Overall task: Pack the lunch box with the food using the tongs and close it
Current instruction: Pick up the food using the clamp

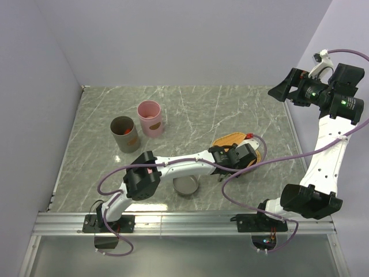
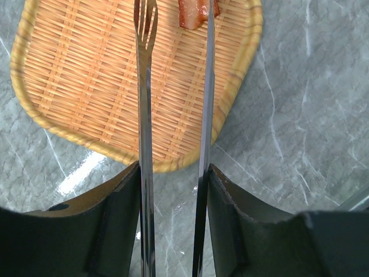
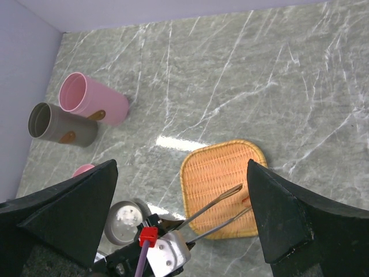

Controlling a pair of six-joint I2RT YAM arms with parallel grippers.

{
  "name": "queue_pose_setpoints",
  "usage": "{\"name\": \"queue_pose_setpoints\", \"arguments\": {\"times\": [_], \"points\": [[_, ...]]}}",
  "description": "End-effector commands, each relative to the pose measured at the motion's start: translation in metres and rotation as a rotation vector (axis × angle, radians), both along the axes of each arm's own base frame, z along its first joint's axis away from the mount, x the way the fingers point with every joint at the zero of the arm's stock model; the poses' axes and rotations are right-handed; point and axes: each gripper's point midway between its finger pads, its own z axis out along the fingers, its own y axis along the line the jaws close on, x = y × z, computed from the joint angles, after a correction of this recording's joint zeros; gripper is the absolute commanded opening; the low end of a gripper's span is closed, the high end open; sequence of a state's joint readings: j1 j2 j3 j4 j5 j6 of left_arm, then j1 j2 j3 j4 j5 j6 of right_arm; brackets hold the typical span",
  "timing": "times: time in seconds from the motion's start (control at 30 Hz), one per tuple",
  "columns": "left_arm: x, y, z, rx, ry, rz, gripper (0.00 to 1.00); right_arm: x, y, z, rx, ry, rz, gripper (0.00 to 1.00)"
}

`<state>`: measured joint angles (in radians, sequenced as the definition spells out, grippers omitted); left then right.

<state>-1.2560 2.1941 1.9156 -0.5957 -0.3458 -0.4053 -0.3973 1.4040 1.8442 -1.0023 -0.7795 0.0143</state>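
While my left gripper [image 2: 173, 187] clamps the tongs [image 2: 145, 115] over the woven tray [image 2: 69, 86], near the red strip [image 2: 190, 14], my right gripper [image 3: 181, 167] gapes wide.

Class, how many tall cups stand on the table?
2. The pink cup stands left of centre, towards the back; the grey-brown cup is beside it, to its left. None seems hidden.

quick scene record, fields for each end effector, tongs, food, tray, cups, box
left end effector: shut on tongs, reaching over tray
right end effector: open, raised, holding nothing
tongs: arms apart, tips above tray
red strip: on tray, between the tong arms
tray: woven, otherwise bare in the left wrist view
cups: pink cup and grey cup, upright, side by side
round box: near edge, left of tray
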Motion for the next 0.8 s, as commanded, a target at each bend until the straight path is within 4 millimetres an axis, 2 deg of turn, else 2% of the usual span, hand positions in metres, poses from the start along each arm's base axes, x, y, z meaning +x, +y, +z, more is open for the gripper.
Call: {"name": "queue_pose_setpoints", "arguments": {"times": [0.0,0.3,0.77], "points": [[0.002,-0.011,0.018,-0.048,-0.022,-0.006,0.51,-0.005,0.002,0.015,-0.012,-0.059,0.008,1.0],[-0.003,-0.018,0.021,-0.07,-0.011,-0.022,0.52,-0.006,0.003,0.013,-0.01,-0.055,0.015,1.0],[-0.005,-0.022,0.002,-0.038,0.01,-0.032,0.52,-0.004,0.003,0.01,-0.005,-0.046,0.02,1.0]]}}
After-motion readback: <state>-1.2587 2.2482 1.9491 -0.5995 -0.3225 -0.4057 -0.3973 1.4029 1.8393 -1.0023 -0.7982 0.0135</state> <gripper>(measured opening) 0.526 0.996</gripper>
